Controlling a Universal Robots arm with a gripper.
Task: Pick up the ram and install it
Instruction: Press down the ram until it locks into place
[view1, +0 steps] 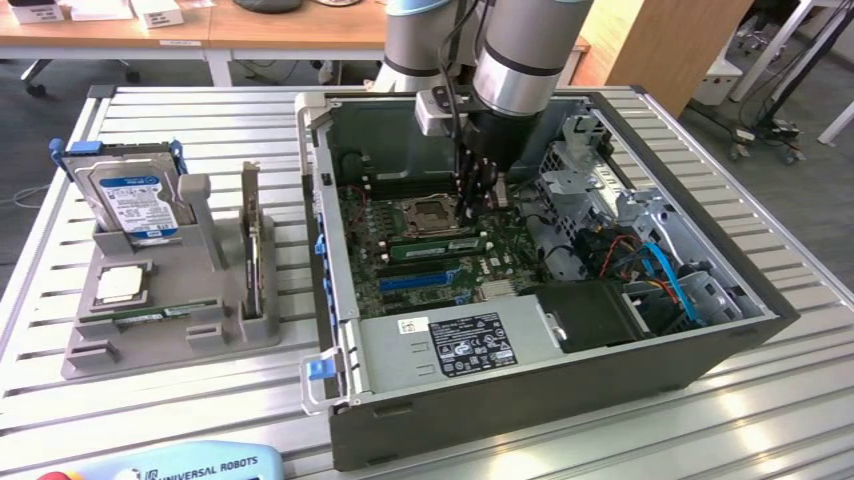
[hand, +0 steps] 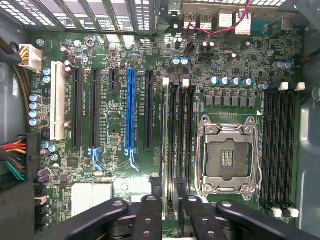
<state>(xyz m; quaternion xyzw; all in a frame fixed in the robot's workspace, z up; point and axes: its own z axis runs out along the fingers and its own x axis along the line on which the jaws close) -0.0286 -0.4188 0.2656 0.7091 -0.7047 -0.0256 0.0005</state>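
Observation:
Inside the open computer case (view1: 534, 410), the ram (view1: 434, 245) is a thin green stick standing on edge in a memory slot beside the empty processor socket (view1: 424, 212). My gripper (view1: 474, 205) reaches down into the case right over that slot. In the wrist view the ram (hand: 171, 150) shows edge-on as a dark line running away from my gripper (hand: 171, 220). The two black fingers (hand: 150, 220) stand a little apart on either side of the ram's near end, with a gap showing between them. The socket (hand: 227, 157) lies just beside the slots.
A grey holder (view1: 174, 335) at the exterior view's left carries a hard drive (view1: 134, 195), an upright expansion card (view1: 251, 230), a silver processor chip (view1: 118, 285) and a flat green strip (view1: 140, 313). The power supply (view1: 447, 345), cables (view1: 661, 270) and case walls close in the motherboard.

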